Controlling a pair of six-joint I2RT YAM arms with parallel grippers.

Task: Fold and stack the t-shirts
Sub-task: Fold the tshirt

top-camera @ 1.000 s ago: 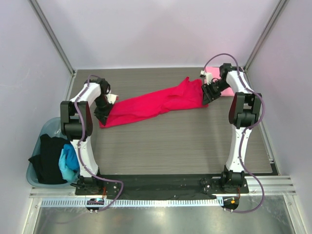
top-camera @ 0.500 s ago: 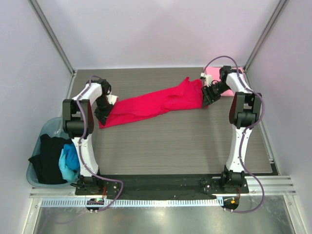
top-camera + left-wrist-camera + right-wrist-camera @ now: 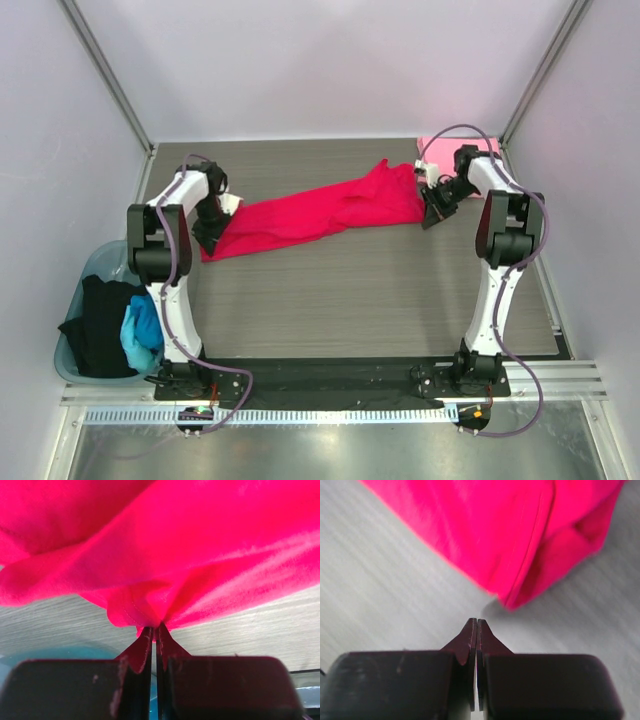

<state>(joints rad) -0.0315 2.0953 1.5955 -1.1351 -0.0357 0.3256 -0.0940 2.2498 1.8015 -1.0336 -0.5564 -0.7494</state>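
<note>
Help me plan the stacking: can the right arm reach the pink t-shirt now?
Probably yes: the right end effector is shut and empty beside the crimson t-shirt, and the pink t-shirt lies just behind it, with nothing between.

Crimson red t-shirt lies stretched in a long rumpled band across the table, slanting from left up to far right, its left end bunched. Light pink t-shirt sits in the far right corner. Black t-shirt and bright blue t-shirt are heaped in the tub at left.
</note>
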